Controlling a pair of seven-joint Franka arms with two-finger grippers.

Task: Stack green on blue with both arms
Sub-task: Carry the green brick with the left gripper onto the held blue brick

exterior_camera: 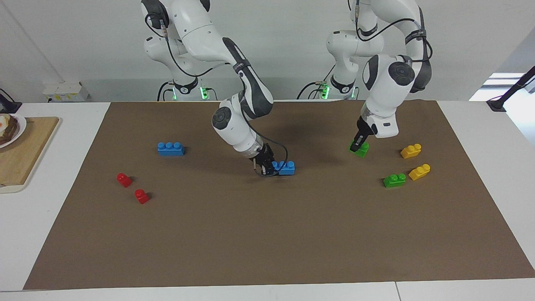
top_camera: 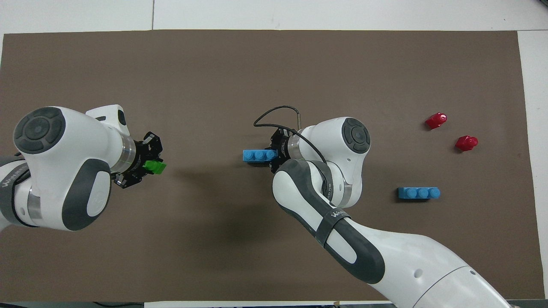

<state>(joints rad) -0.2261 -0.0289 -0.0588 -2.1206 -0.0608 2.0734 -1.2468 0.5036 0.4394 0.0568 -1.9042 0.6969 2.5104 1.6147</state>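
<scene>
facing view: right gripper (exterior_camera: 267,166) is down at mat level near the middle of the brown mat (exterior_camera: 267,234), clamped on one end of a blue brick (exterior_camera: 284,167) that sits on or just off the mat; can't tell which. left gripper (exterior_camera: 357,144) is toward the left arm's end, pinching a green brick (exterior_camera: 360,149) that looks tilted, lower edge well above the mat. second green brick (exterior_camera: 394,180) and two yellow bricks (exterior_camera: 411,151) (exterior_camera: 419,172) lie loose close by, at that same end. second blue brick (exterior_camera: 171,149) and two red bricks (exterior_camera: 124,179) (exterior_camera: 141,196) are at the right arm's end, untouched. overhead view: right gripper (top_camera: 276,154) grips the blue brick (top_camera: 259,155) by one end, studs up, most of its length sticking out toward the left arm. left gripper (top_camera: 141,166) has the green brick (top_camera: 154,167) between its fingers, with part of it poking out. the two bricks are well apart, so no stack yet. risks, my read: the green is held crooked, so its underside may not meet the blue studs flat and it jams or pops out. the blue is held at the end only, so pressing down on its free end can lever it in the jaws. both wrists will crowd the same spot at mating, so a knock is possible.
</scene>
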